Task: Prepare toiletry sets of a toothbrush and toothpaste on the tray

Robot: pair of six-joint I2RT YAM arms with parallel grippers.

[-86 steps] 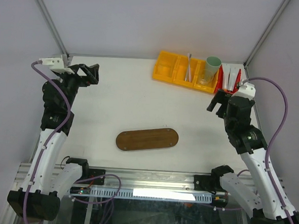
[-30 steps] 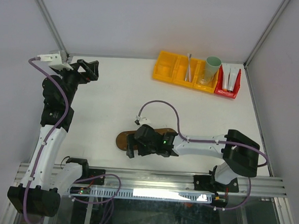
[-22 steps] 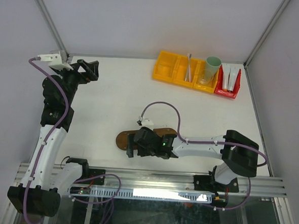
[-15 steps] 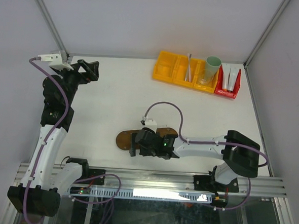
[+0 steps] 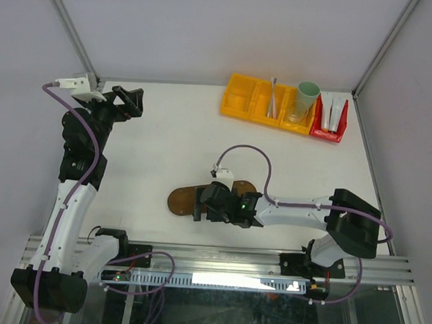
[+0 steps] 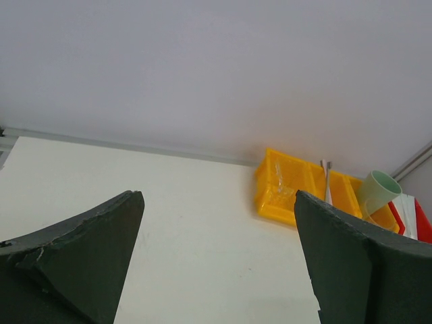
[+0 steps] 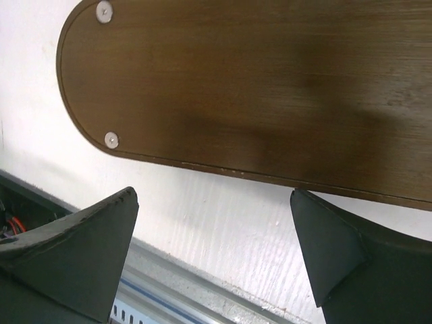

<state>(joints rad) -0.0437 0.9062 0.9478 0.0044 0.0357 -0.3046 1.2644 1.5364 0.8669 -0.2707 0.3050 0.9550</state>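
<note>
Now my right gripper (image 7: 214, 197), spread and empty, hangs low at the near edge of the dark-brown oval wooden tray (image 7: 270, 81); I think descending may shove it. The slim lilac-grey toothbrush (image 5: 273, 98) and white squeeze tubes (image 5: 328, 109) sit far behind it.

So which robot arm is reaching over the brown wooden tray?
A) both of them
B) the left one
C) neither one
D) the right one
D: the right gripper hangs open over the near edge of the tray, while the left gripper is off by the far left corner of the table, holding nothing.
</note>
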